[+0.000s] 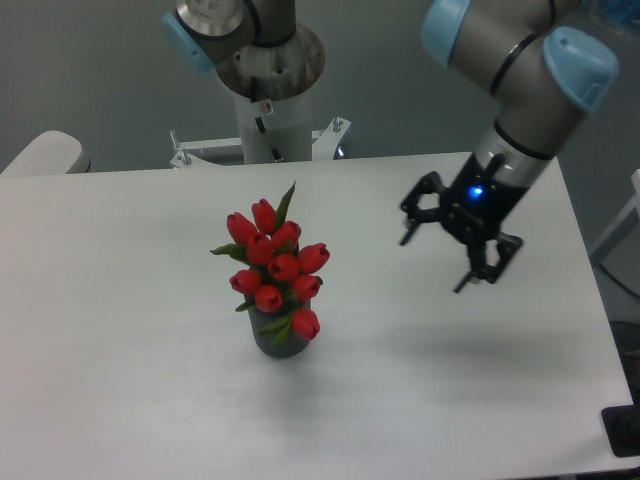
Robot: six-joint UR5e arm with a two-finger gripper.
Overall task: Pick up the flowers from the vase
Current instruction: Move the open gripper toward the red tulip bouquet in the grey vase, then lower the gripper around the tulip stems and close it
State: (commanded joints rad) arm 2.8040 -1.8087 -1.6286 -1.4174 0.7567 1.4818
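The claw (433, 262) hangs in the air right of centre, its two dark fingers (411, 224) spread wide apart with nothing between them, a small blue light glowing on the wrist just above. It is tilted, pointing down and to the left. Its shadow falls on the white bench (130, 400) below. Well apart from it, left of centre, the flowers (273, 264) stand upright in the vase (279, 341), red buds bunched tight with a few green leaves poking out. At the top of the frame, behind the bench, sits the arm's grey base (270, 80).
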